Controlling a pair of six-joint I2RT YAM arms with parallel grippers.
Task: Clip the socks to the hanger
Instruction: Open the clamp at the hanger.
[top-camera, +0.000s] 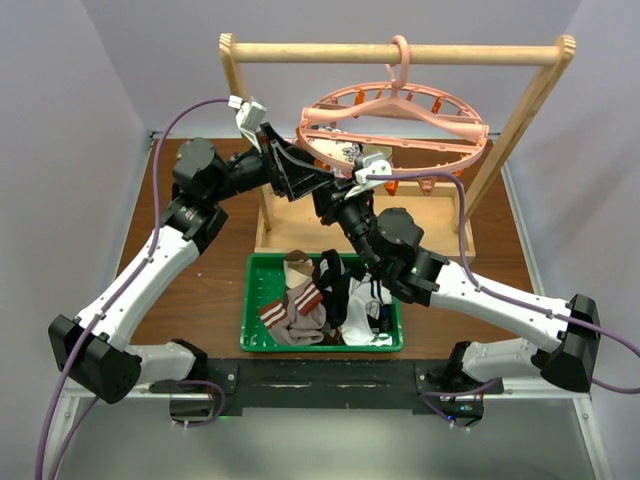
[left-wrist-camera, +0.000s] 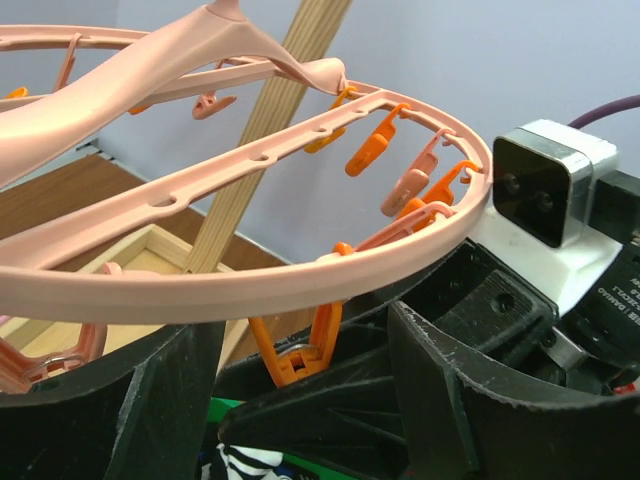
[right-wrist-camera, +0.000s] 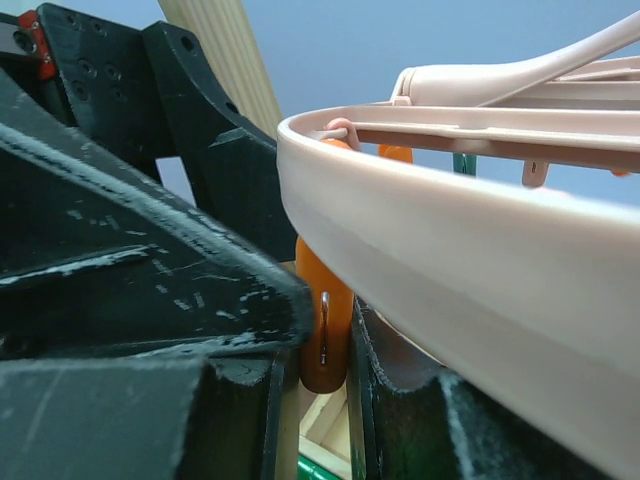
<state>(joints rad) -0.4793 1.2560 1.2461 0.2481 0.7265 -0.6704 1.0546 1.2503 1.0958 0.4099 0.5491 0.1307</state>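
The pink ring hanger hangs by its hook from the wooden rack, with orange and pink clips around its rim. My right gripper reaches up under the near rim and is shut on an orange clip. My left gripper is beside it at the same spot, open; that clip and a black finger of the right gripper lie between its jaws. The socks lie in the green basket: a brown one with white stripes and a black-and-white one. No sock is held.
The light wooden rack stands on its flat base at the back of the brown table. The green basket sits just in front of the arms' bases. Grey walls close in both sides.
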